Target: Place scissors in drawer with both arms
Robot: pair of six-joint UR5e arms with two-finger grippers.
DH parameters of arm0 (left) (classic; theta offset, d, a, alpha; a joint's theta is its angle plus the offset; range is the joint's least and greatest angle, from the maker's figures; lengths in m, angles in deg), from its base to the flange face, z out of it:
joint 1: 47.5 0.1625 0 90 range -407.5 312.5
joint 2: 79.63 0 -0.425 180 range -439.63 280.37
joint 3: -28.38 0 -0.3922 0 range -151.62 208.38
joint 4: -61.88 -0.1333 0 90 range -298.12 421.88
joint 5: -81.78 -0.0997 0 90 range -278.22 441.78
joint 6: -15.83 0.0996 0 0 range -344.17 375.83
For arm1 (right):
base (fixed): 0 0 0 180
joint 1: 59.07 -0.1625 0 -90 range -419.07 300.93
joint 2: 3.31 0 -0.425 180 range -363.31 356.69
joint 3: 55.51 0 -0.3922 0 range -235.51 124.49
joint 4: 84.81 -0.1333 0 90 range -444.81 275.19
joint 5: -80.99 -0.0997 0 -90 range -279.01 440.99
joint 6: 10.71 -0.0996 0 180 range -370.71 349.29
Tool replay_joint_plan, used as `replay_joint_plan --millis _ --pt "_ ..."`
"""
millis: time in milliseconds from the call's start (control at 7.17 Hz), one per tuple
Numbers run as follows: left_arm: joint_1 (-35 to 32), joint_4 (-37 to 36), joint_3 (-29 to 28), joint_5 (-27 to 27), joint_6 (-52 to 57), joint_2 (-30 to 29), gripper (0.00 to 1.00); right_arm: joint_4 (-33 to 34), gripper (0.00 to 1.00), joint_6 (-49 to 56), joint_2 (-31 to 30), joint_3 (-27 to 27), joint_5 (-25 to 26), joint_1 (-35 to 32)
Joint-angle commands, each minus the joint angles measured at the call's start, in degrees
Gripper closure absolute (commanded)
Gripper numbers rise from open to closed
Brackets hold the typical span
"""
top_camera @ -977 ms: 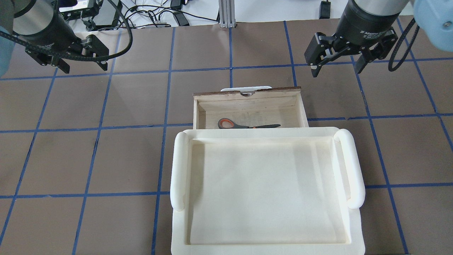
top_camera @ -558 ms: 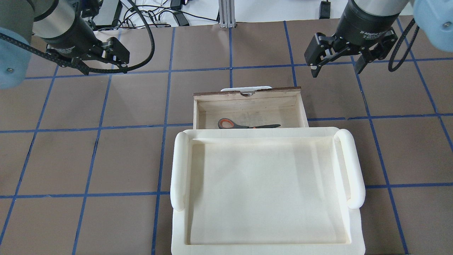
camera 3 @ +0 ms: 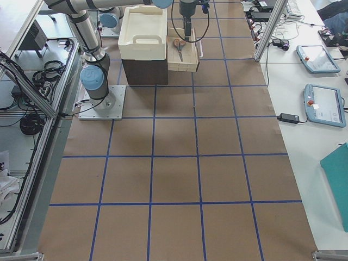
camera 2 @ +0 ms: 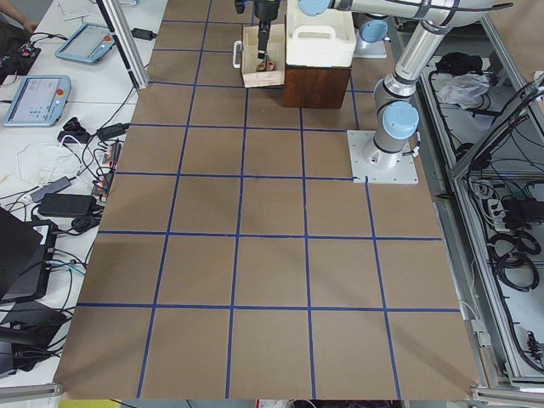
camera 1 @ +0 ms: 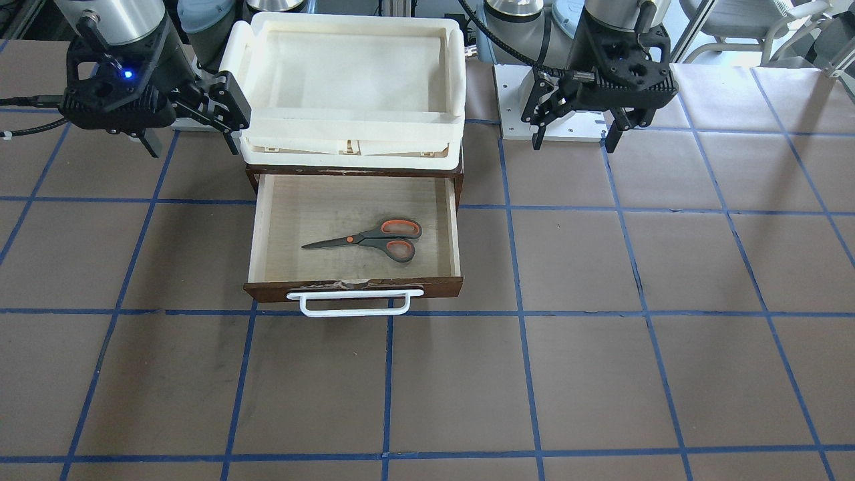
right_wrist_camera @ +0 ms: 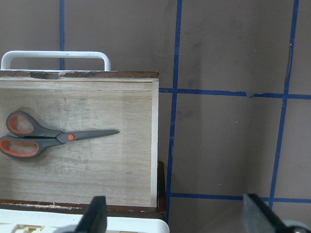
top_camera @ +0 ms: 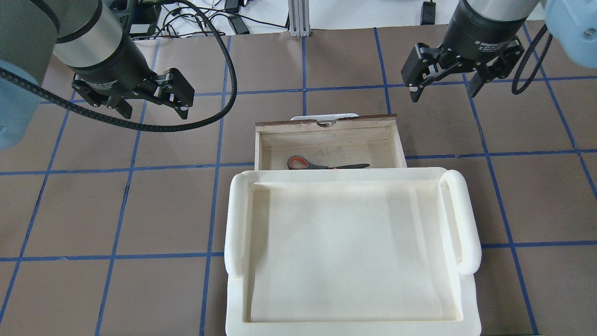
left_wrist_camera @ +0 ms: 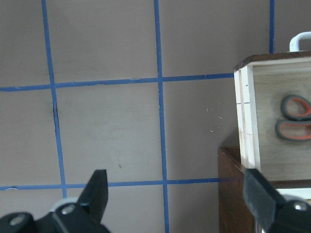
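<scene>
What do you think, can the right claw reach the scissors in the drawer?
Probably yes. The right claw is open and empty, and the grey-and-orange scissors lie uncovered in the pulled-out dark brown wooden drawer.

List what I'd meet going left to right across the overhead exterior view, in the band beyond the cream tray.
left gripper, open → scissors, lying in the drawer → right gripper, open

Closed grey scissors (camera 1: 374,239) with orange-lined loops lie flat inside the pulled-out brown drawer (camera 1: 256,227), white handle (camera 1: 354,304) forward.
</scene>
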Motion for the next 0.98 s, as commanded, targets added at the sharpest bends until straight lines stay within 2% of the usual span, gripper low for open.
replay_joint_plan --millis 0,837 --pt "-0.08 1.97 0.09 0.47 -0.09 1.15 0.03 0.0 0.0 0.07 0.0 0.0 0.0 0.0" --pt "0.01 1.36 0.18 0.29 0.43 -0.61 0.02 0.0 0.0 0.24 0.0 0.0 0.0 0.0"
